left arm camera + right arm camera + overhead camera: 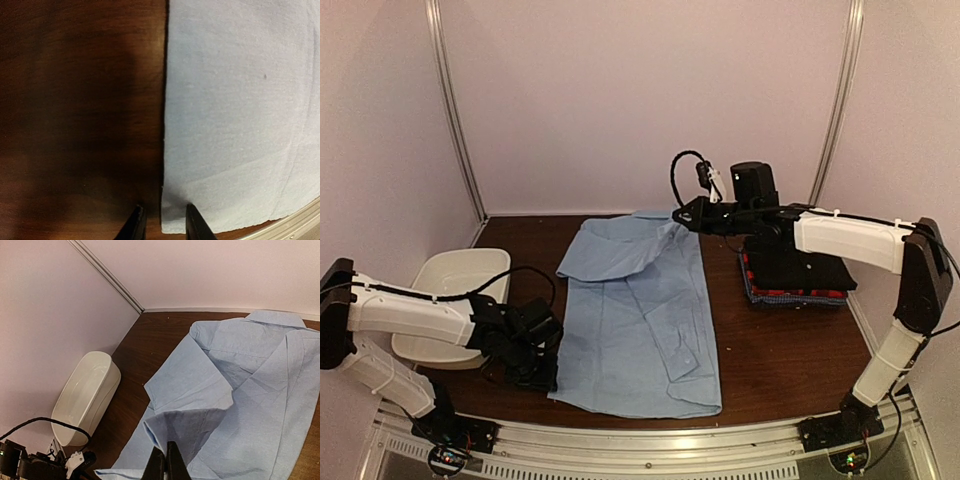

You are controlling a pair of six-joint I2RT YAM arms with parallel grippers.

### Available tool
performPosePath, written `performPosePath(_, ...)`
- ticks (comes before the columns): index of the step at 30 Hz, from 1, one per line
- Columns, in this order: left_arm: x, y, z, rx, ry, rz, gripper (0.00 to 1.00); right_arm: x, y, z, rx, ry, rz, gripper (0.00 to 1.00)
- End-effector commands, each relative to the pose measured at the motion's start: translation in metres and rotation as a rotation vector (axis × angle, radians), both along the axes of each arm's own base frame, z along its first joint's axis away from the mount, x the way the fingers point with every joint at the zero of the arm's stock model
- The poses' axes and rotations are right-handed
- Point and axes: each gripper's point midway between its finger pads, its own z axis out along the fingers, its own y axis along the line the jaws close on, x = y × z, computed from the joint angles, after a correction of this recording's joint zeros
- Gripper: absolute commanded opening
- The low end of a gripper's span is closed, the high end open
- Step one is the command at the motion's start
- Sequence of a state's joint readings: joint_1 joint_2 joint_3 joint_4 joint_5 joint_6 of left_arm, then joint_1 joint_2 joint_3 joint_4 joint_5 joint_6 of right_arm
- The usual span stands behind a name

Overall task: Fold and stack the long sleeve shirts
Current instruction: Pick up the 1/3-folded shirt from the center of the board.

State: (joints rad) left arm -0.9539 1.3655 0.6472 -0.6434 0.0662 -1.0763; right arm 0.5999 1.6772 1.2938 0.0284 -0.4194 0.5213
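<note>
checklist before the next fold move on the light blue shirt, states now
1. right gripper shut on a raised fold of the light blue collared cloth shirt: ok
2. left gripper straddling that shirt's near left edge: ok
3. left gripper closed on the cloth: not ok, jaws apart
4. stack of folded shirts, black on top, apart from the spread shirt: ok
5. white plastic tub apart from the shirt: ok

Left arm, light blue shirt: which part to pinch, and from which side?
Grip the near-left corner of the light blue shirt, coming in low from the left over the bare table. The shirt's left edge lies straight and flat there as a thin layer. The left gripper straddles that edge, with one finger over wood and one over cloth, so a shallow pinch should catch it.
</note>
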Motion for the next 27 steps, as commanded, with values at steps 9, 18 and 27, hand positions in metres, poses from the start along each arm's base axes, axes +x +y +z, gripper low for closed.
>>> performPosePath(9, -0.014, -0.004, -0.008, -0.008, 0.019, 0.038, 0.16, 0.002, 0.013, 0.039, 0.014, -0.067, 0.041, 0.0)
performPosePath(18, 0.003, -0.018, 0.011, -0.049, -0.048, 0.043, 0.0, 0.017, 0.02, 0.065, -0.004, -0.145, 0.043, 0.0)
performPosePath(27, 0.03, -0.039, 0.059, -0.109, -0.203, -0.045, 0.0, 0.048, 0.016, 0.096, -0.033, -0.247, -0.01, 0.0)
